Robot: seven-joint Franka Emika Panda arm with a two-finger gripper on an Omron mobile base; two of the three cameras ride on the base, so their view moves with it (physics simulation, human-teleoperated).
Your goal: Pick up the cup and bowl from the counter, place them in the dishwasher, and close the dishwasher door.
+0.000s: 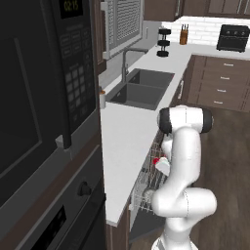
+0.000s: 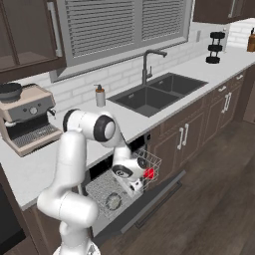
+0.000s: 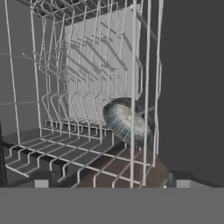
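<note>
Two dark fingertips (image 3: 41,178) poke up close by, set far apart with nothing between them - the hand (image 3: 111,179) is let go and grips nothing. Right past them stands the white wire rack (image 3: 78,87) of the dishwasher (image 2: 99,172). It is pulled out under the front edge of the bench (image 2: 50,164).

Inside the rack lies the bowl (image 3: 127,121). It is pale grey and streaky with a dark rim. It is tipped up on its side and leans on the wires near one corner of the rack. From the right side you can see the bowl (image 2: 113,201) low down in the rack, near the robot's white arm (image 2: 74,149).

The cup (image 2: 148,173) is red and sits just beside the hand (image 2: 133,183), over the far end of the rack (image 2: 155,162). I cannot tell if it touches the wires or the hand. From the left side the cup (image 1: 156,161) shows as a small red spot next to the white hand (image 1: 163,167), just below the front edge of the bench (image 1: 122,146).

The dishwasher door (image 2: 149,206) is dark grey and hangs wide open - it is folded down flat toward the floor.

Up on the bench, a dark sink (image 2: 149,97) is set in the middle. A pale bottle (image 2: 100,95) stands at the back edge beside the sink. A coffee machine (image 2: 27,119) stands at the left end.
</note>
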